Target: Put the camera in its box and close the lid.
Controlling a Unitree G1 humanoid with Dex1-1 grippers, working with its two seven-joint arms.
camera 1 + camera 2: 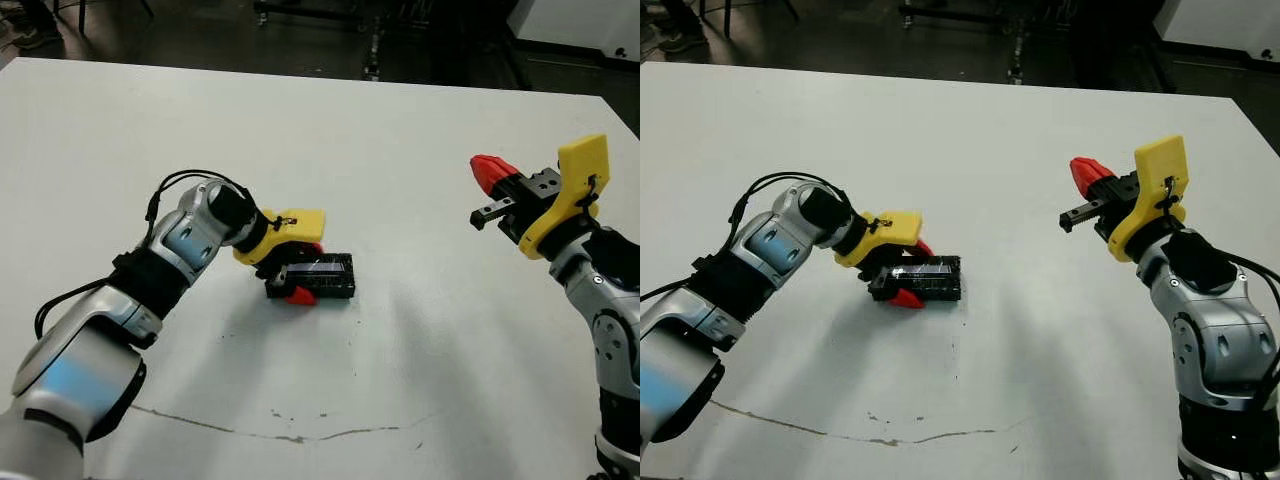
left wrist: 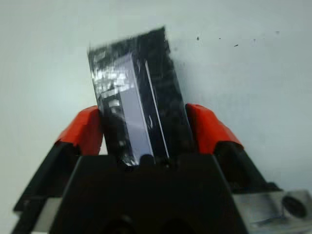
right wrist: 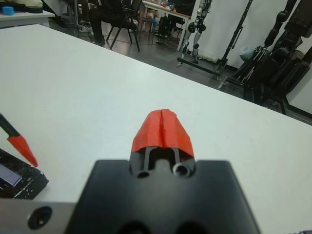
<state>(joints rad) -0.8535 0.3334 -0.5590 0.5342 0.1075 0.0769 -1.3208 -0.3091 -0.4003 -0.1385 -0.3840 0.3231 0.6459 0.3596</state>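
A thin dark crack (image 1: 290,436) is seen running across the white table (image 1: 400,180) nearest the robot.

Beyond it, left of centre, the closed box (image 1: 318,277) lies flat on the table, its glossy black lid (image 2: 130,92) seated on top with a pale strip along the upper face. The camera cannot be seen in any view; whether it lies inside cannot be told.

The left gripper (image 1: 296,284) is set low at the box's left end. In the left wrist view its two red fingertips (image 2: 85,129) are spread to either side of the box along its long sides, but the box is not clamped between them. One red tip (image 1: 904,298) is seen at the near edge of the box in the head views, the other is mostly hidden behind the box. The yellow wrist housing (image 1: 290,228) sits just above and behind.

At the right, well apart from the box, the right gripper (image 1: 489,174) is held above the table, pointing toward picture left. Its red tips (image 3: 163,127) are pressed together, nothing between them.

Farther off, bare tabletop extends to the far edge. Past it, a dark floor, chairs (image 3: 119,24) and robot stands (image 3: 200,27) are visible.
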